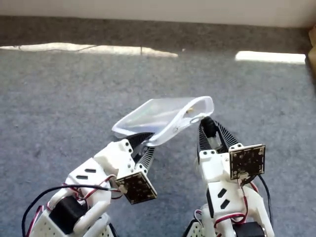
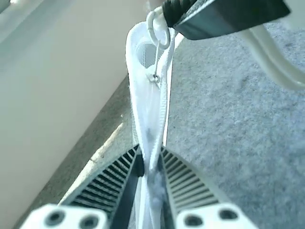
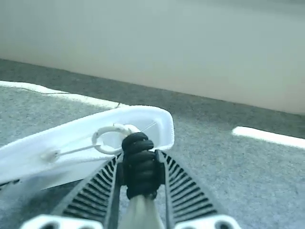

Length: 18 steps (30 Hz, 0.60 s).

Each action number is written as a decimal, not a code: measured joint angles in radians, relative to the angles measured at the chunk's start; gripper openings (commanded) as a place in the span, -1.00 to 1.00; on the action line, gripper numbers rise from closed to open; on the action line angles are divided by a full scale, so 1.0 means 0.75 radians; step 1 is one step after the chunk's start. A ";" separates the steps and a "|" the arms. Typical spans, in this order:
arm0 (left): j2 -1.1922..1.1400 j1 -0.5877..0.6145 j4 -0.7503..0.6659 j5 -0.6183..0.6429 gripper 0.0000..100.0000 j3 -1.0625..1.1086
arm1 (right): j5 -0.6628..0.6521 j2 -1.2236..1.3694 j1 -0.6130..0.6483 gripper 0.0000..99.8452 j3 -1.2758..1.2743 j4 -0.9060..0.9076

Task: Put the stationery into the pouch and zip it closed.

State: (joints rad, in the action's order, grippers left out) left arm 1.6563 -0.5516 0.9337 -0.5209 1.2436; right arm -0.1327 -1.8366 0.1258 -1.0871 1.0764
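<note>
A translucent white pouch point(image 1: 160, 117) hangs in the air above the grey carpet, held between both arms. My left gripper point(image 1: 147, 142) is shut on the pouch's near edge, and in the left wrist view its ribbed fingers point(image 2: 121, 179) clamp the pouch point(image 2: 148, 100) flat. My right gripper point(image 1: 206, 124) is shut on a black knotted cord point(image 3: 139, 164). That cord joins a white ring point(image 3: 110, 137) on the zipper pull at the pouch's point(image 3: 71, 143) end. The ring point(image 2: 160, 29) also dangles in the left wrist view. I cannot make out what is inside the pouch.
Grey carpet point(image 1: 64, 98) covers the whole work surface. A pale wall point(image 3: 152, 43) runs along the far side, with bright strips of sunlight point(image 1: 89, 49) at its foot. A brown object point(image 1: 312, 49) stands at the far right edge.
</note>
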 measured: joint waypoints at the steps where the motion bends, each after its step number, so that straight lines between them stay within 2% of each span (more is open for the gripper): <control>1: 0.029 0.000 0.012 -0.006 -0.99 0.016 | 0.000 0.000 0.000 -0.99 0.000 0.000; 7: 0.213 0.035 0.074 -0.010 -0.99 0.100 | 0.000 0.006 -0.027 -0.99 -0.076 -0.127; 13: 0.219 0.106 0.106 -0.010 -0.99 0.098 | 0.000 0.012 -0.166 -0.99 -0.241 -0.370; 18: 0.219 0.145 0.108 -0.010 -0.99 0.098 | 0.000 0.012 -0.260 -0.99 -0.280 -0.468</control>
State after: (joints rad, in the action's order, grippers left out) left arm 1.8205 -0.4427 1.0150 -0.5286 1.3172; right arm -0.1327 -1.8274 -0.0690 -1.2973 0.7250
